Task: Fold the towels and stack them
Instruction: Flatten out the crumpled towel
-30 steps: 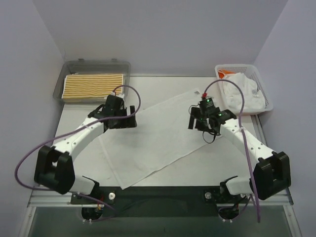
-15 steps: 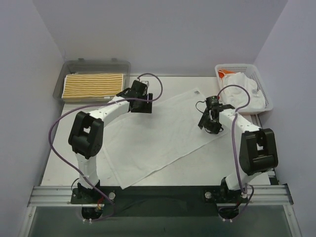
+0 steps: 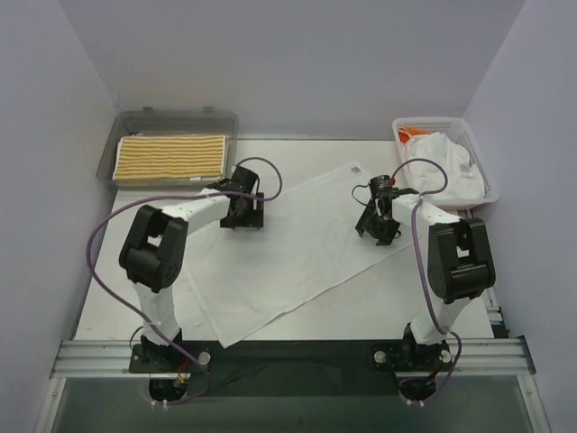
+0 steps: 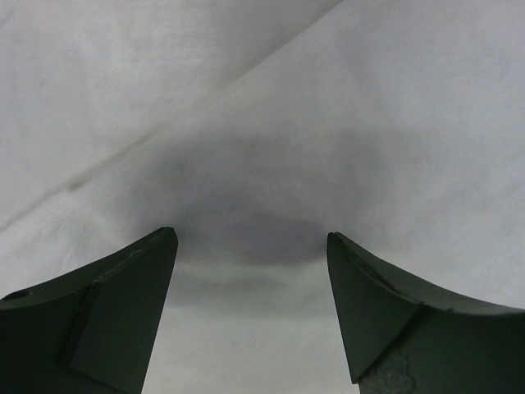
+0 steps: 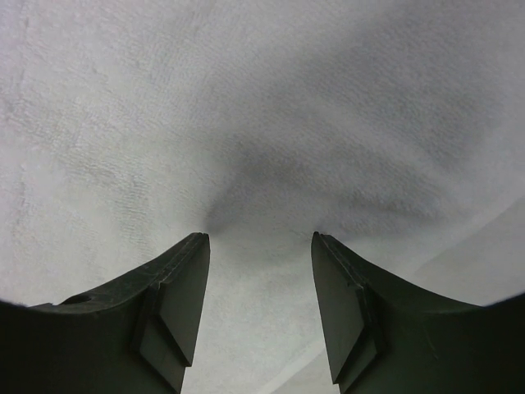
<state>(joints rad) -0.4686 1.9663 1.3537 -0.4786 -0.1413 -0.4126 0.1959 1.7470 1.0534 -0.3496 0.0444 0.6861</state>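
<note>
White towel spread; striped towel in tray; basket right.

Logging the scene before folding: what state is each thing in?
Large plain white cloth towel: spread flat, unfolded.
Yellow-and-white striped towel: folded, in the clear grey plastic tray.
White cloth heap: crumpled, in the white plastic mesh basket.
Left gripper: fingers open, low over the spread towel.
Right gripper: fingers open, low over the spread towel.

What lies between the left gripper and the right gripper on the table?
Only the spread white rectangular cloth towel; nothing rests on that stretch. The top view shows this.
</note>
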